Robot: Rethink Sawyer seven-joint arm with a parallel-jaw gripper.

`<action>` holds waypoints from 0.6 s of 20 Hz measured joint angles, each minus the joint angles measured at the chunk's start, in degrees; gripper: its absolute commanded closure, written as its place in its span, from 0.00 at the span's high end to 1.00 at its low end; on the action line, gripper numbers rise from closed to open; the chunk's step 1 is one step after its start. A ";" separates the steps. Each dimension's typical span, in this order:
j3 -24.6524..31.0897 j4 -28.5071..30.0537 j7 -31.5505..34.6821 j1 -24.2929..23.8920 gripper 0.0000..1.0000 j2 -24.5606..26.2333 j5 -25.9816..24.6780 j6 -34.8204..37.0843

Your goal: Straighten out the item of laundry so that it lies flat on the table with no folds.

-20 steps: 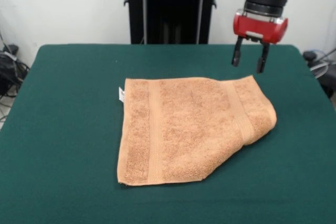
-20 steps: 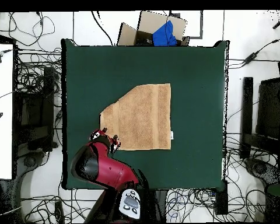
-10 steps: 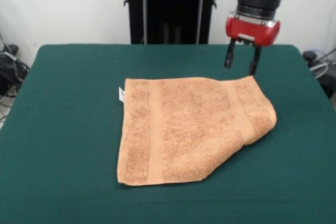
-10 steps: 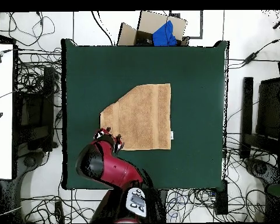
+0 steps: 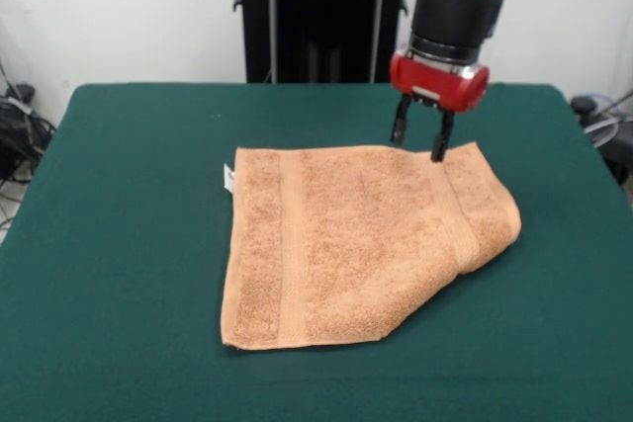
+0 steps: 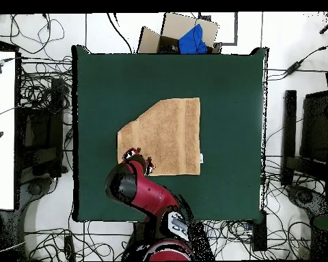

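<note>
Where it lies near the middle of the table [image 5: 119, 195], the single peach-orange towel [image 5: 346, 244] has one corner folded under, two woven border bands, and one small white tag [image 5: 228, 179] at its edge. One gripper [image 5: 417, 139] hangs open, empty, over the towel's far edge.

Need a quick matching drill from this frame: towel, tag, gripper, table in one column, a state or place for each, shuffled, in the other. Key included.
Things:
1. towel
2. white tag
3. gripper
4. table

States or places:
A. open, over the towel's far edge
B. dark green, lying under everything
C. one corner folded over, not flat
D. sticking out from the towel's left edge in the front view

Pairs: 1-C, 2-D, 3-A, 4-B
</note>
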 measured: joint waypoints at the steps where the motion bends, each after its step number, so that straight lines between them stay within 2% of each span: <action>1: 0.03 -0.11 0.00 -0.14 1.00 0.27 0.00 0.00; 12: 1.47 -0.35 0.00 -0.49 1.00 0.78 -0.01 0.00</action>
